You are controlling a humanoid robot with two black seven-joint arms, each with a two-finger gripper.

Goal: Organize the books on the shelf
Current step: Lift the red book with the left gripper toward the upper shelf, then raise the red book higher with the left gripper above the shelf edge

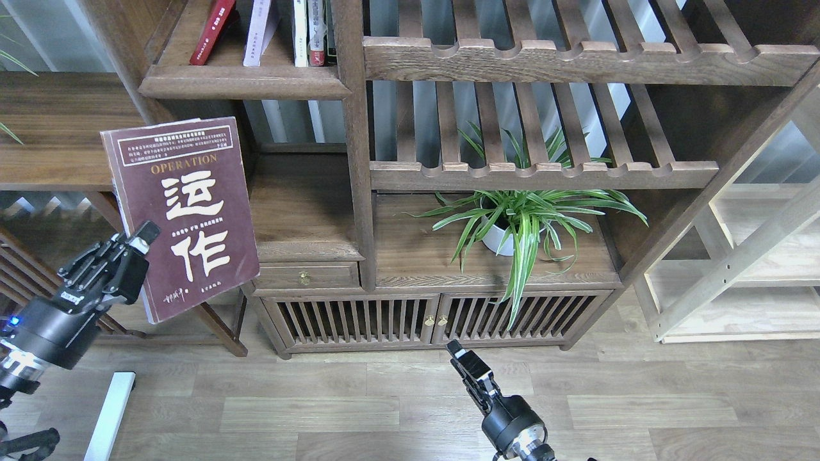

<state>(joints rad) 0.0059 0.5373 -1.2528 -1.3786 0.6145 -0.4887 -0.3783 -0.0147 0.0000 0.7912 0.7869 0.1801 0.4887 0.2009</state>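
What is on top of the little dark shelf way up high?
Standing on the shelf: a red book, a lavender-white book and white books. Their tops run out of view.
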